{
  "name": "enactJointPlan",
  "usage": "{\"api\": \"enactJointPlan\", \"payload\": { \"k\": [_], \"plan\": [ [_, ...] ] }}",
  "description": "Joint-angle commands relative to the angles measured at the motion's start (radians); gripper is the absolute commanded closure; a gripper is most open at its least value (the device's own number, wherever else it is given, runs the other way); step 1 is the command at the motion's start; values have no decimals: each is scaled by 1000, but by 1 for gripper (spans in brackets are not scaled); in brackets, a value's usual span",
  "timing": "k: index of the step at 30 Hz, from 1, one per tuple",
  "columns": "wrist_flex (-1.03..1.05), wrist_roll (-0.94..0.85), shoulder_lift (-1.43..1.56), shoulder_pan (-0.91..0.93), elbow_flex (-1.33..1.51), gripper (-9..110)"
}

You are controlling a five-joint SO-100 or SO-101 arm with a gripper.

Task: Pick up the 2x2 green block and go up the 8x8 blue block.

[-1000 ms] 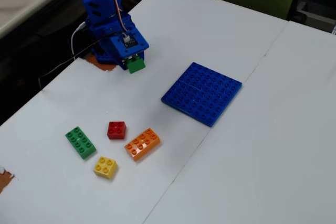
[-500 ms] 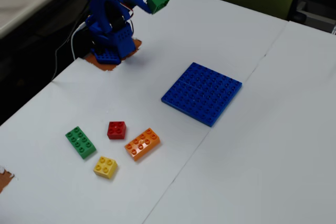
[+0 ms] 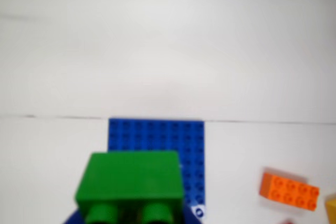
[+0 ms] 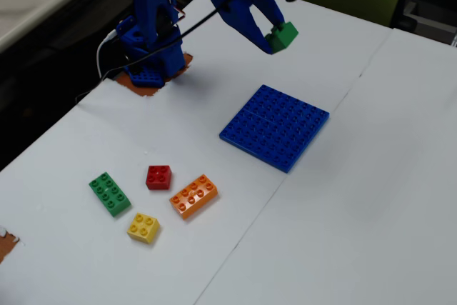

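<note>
My blue gripper (image 4: 277, 36) is shut on the 2x2 green block (image 4: 283, 36) and holds it in the air, well above the table and above the 8x8 blue block (image 4: 275, 126) in the fixed view. In the wrist view the green block (image 3: 131, 182) fills the bottom centre, studs toward the camera. There the blue baseplate (image 3: 157, 135) lies flat on the white table behind and below it. The gripper's fingers are almost wholly hidden in the wrist view.
On the white table at the left of the fixed view lie a long green brick (image 4: 109, 193), a red brick (image 4: 158, 176), an orange brick (image 4: 193, 196) and a yellow brick (image 4: 143, 228). The orange brick also shows in the wrist view (image 3: 290, 190). The arm's base (image 4: 146, 48) stands at the back left.
</note>
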Motion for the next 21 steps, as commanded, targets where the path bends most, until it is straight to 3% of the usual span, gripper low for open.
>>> {"api": "enactJointPlan", "payload": {
  "k": [1,8,21],
  "plan": [
    [49,38,-21,-40,-54,102],
    [61,89,-9,-69,37,102],
    [61,-67,-52,11,161,102]
  ]
}}
